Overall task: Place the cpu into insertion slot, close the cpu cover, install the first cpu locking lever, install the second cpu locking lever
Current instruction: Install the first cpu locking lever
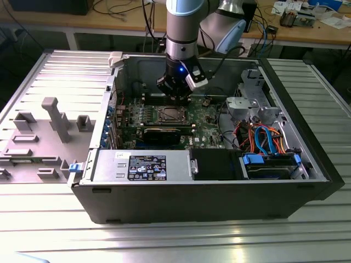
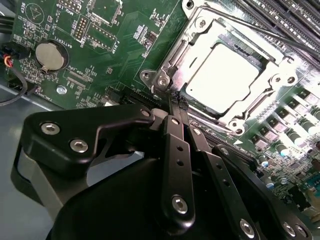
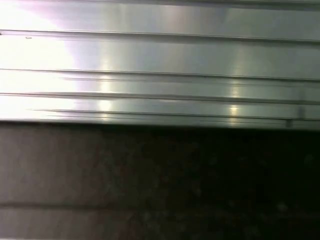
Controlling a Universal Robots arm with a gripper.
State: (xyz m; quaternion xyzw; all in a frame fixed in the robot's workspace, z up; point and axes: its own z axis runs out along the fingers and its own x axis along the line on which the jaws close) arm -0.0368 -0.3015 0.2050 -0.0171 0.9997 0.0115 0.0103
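One arm with its gripper [image 1: 176,94] lowered into an open computer case [image 1: 219,186] in the exterior view, poised just above the far edge of the cpu cover [image 1: 170,114] on the green motherboard [image 1: 205,127]; a long black graphics card [image 1: 163,135] lying just nearer than the socket, a bundle of orange and blue cables [image 1: 263,137] toward the exterior view's right, a grey moulded tray [image 1: 46,134] well apart on the exterior view's left, all resting on a ribbed metal table [image 1: 175,241]. Seen closer in the second wrist view: gripper [image 2: 175,101] clenched, black fingers [image 2: 177,165] pressed together with tips right at a corner of the cpu cover [image 2: 227,67], whether touching it unclear; cover lying flat over the insertion slot, the cpu [image 2: 222,75] seated inside and shining pale through the square window; a thin lever rod [image 2: 260,30] running along the cover's far side; a round coin battery [image 2: 50,55] well apart on the board. Just ribbed metal slats [image 3: 160,75] over a dark blurred band in the first wrist view.
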